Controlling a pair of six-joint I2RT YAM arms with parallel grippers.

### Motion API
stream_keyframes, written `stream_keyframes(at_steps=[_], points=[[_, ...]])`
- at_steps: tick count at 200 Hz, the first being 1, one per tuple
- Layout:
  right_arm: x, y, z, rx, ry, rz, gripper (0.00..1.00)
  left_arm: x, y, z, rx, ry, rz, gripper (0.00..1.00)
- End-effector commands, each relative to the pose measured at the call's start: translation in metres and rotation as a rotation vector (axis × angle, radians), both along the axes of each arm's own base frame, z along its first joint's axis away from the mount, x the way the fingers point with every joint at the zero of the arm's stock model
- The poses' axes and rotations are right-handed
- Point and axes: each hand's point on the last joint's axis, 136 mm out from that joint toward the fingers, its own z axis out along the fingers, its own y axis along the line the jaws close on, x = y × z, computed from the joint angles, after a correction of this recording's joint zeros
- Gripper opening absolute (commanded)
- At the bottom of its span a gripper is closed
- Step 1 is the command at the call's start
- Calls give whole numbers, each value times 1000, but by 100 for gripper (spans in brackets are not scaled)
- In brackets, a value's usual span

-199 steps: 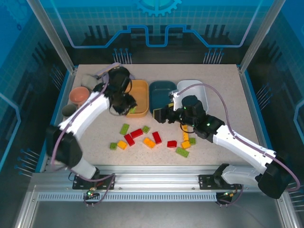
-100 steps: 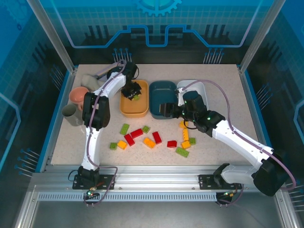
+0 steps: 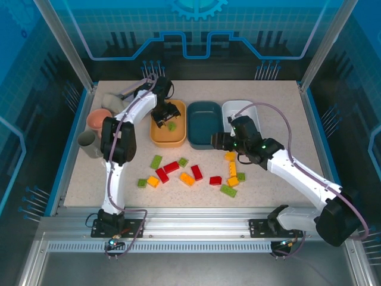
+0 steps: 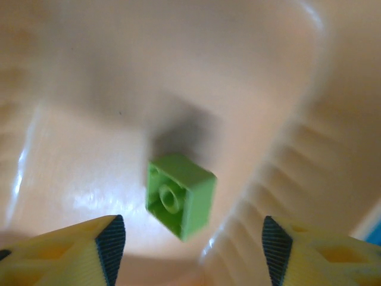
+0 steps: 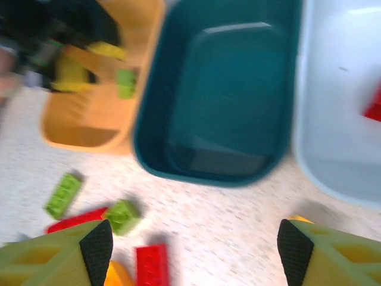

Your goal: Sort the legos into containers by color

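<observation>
I am holding my left jaws apart over the orange-yellow tray [image 4: 297,119], with a tilted green brick [image 4: 180,195] loose between them and touching neither. My right jaws are standing wide and empty above the bench [image 5: 238,208], the teal tray [image 5: 226,95] at twelve o'clock and a red brick [image 5: 150,265] at seven. The bricks are looking light, stiff and slick, so I am judging the flat opposite sides the best hold.

The table [image 3: 280,107] has a speckled beige top with a blue rim. A translucent blue panel [image 3: 196,36] with a printed circuit pattern stands at 12 o'clock. Aluminium posts [image 3: 65,44] rise at 11 and 1 o'clock. An aluminium rail [image 3: 196,221] runs along 6 o'clock. Lighting is even and blue-tinted.
</observation>
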Motion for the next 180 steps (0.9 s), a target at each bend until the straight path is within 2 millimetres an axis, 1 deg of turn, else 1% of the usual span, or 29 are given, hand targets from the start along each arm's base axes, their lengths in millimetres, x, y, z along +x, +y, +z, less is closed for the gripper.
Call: stream_keyframes(at_steps=[1, 6, 11, 16, 25, 28, 33, 34, 35, 36, 44, 46, 48, 54, 70, 74, 86, 91, 99, 108, 125, 137, 141, 153, 180], points=[[-32, -37, -40, -177, 214, -40, 72, -24, -22, 89, -60, -179, -55, 71], [-37, -37, -46, -189, 238, -24, 71, -31, -28, 99, -73, -207, -72, 72], [-41, -38, -54, -204, 262, -16, 70, -38, -33, 105, -86, -229, -91, 74], [-44, -39, -61, -213, 282, -6, 70, -47, -41, 116, -107, -267, -116, 75], [-47, -37, -71, -215, 303, 19, 69, -68, -53, 129, -145, -318, -166, 77], [-48, -36, -75, -219, 309, 27, 69, -76, -58, 131, -156, -332, -185, 78], [-49, -36, -80, -224, 317, 37, 69, -88, -64, 130, -169, -339, -210, 79], [-49, -35, -81, -225, 318, 39, 69, -91, -66, 133, -175, -347, -215, 80], [-49, -35, -82, -225, 320, 41, 69, -94, -67, 132, -178, -348, -220, 80], [-50, -35, -83, -226, 323, 43, 69, -96, -68, 136, -183, -360, -225, 80], [-48, -34, -89, -232, 335, 48, 68, -118, -75, 135, -219, -371, -256, 80], [-47, -35, -91, -235, 337, 47, 68, -122, -77, 138, -230, -381, -261, 80], [-47, -34, -93, -239, 340, 48, 68, -129, -78, 135, -236, -373, -265, 80], [-46, -34, -98, -247, 351, 50, 68, -145, -81, 131, -258, -372, -279, 81], [-44, -34, -112, -267, 387, 57, 65, -183, -83, 122, -300, -368, -295, 84], [-44, -34, -115, -269, 396, 61, 64, -189, -82, 122, -306, -371, -297, 85], [-44, -30, -124, -264, 420, 73, 61, -209, -75, 108, -305, -340, -288, 85], [-45, -29, -128, -268, 430, 75, 59, -216, -72, 105, -306, -333, -283, 85], [-46, -31, -134, -284, 448, 70, 58, -223, -68, 101, -305, -322, -276, 84], [-48, -39, -140, -319, 470, 46, 56, -229, -65, 98, -303, -315, -273, 84], [-49, -49, -145, -364, 488, 12, 53, -234, -62, 104, -305, -335, -277, 84], [-46, -49, -144, -358, 476, 10, 51, -235, -62, 107, -306, -342, -282, 84], [-53, -53, -151, -370, 497, 11, 51, -235, -62, 108, -307, -345, -285, 84], [-53, -53, -155, -366, 503, 13, 49, -235, -63, 109, -308, -348, -287, 84], [-51, -51, -164, -371, 520, 16, 39, -236, -67, 108, -316, -347, -292, 83]])
